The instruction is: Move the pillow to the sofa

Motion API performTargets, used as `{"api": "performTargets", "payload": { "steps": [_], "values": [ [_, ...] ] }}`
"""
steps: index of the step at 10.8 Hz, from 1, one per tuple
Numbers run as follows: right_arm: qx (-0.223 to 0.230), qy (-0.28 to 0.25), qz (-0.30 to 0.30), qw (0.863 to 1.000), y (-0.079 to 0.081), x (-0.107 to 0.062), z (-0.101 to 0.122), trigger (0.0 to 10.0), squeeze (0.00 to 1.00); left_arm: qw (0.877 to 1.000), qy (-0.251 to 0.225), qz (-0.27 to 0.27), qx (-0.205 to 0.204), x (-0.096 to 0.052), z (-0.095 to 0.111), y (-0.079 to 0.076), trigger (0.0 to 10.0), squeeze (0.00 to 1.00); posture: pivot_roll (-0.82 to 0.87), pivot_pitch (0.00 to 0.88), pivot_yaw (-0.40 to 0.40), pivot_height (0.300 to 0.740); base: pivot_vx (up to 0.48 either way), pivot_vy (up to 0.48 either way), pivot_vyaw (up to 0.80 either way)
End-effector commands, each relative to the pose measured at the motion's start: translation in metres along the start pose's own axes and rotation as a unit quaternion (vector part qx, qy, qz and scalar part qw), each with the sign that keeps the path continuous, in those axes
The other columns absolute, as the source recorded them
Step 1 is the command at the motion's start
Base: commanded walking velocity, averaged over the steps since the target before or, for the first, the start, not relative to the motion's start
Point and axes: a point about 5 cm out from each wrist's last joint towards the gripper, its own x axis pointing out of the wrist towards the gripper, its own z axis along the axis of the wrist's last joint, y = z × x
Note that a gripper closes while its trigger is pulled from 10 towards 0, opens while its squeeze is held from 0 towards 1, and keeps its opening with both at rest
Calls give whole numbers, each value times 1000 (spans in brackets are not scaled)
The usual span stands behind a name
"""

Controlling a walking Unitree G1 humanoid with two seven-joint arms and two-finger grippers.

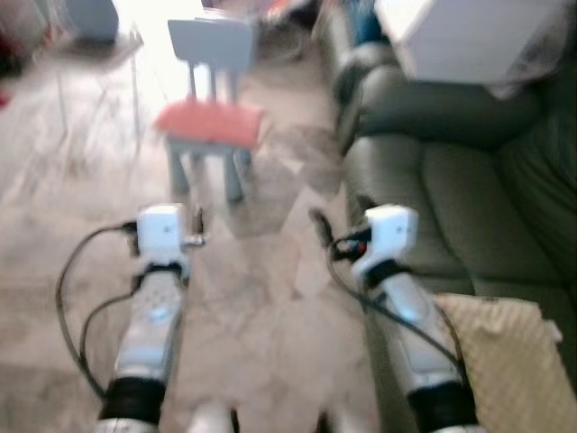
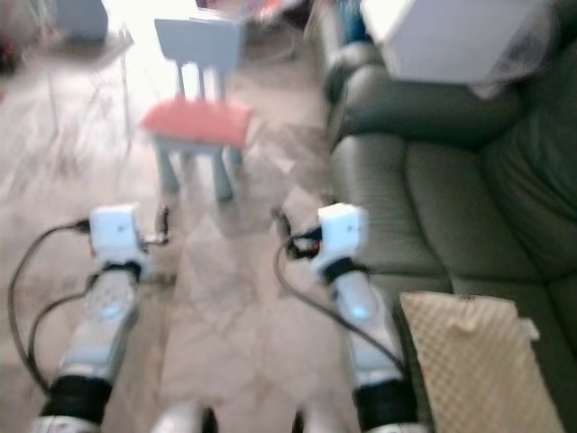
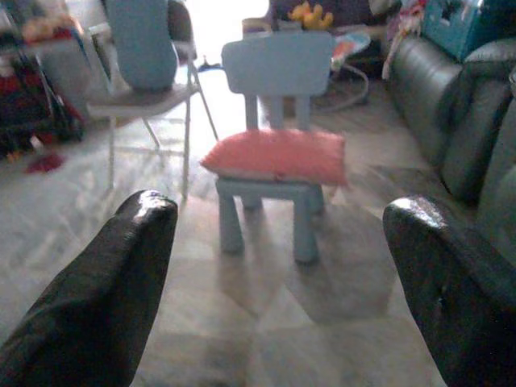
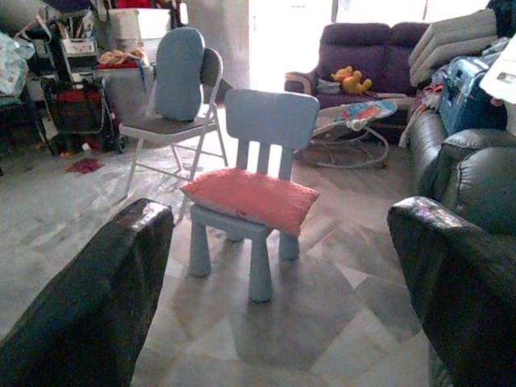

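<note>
A red pillow [image 1: 210,122] [image 3: 278,156] [image 4: 251,197] lies on the seat of a small light-blue child's chair [image 1: 209,63] [image 4: 270,121], straight ahead on the floor. A dark green leather sofa [image 1: 451,189] runs along my right side. Both arms are held out in front of me, well short of the chair. My left gripper [image 1: 196,227] [image 3: 278,266] is open and holds nothing. My right gripper [image 1: 317,224] [image 4: 278,278] is open too, beside the sofa's front edge.
A beige quilted cushion [image 1: 509,361] lies on the sofa's near seat. A white box [image 1: 469,36] rests on the sofa's far end. A folding chair [image 4: 173,121] carrying a blue cushion stands left of the child's chair. A baby bouncer [image 4: 359,121] and a purple sofa [image 4: 363,44] lie beyond.
</note>
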Motion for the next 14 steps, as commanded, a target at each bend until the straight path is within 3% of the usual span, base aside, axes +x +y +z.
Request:
{"api": "performTargets", "payload": {
  "steps": [1, 7, 11, 12, 14],
  "values": [
    [-7, 1, -20, 1000, -9, -3, -1, 10000, 0, 1000, -3, -7, 5, -1, 1, -6, 10000, 0, -34, 74, -39, 740, 0, 480, 0],
    [-17, -3, -48, 999, -17, -5, 0, 10000, 0, 1000, -5, -14, 8, -2, 1, -6, 10000, 0, -26, 77, -38, 740, 0, 480, 0],
    [-14, 5, -59, 998, -14, -9, -5, 10000, 0, 1000, -1, -5, 16, -3, -3, -1, 10000, 0, -29, 75, -31, 740, 0, 480, 0],
    [-4, 11, -78, 997, -17, -11, -7, 10000, 0, 999, -19, -8, 26, -4, 0, -1, 10000, 0, -28, 75, -33, 740, 0, 0, 0],
    [-14, 10, -91, 996, -20, -16, -9, 10000, 0, 1000, 3, -13, 1, -11, -7, 2, 10000, 0, -27, 79, -31, 740, 0, 0, 0]
  ]
}}
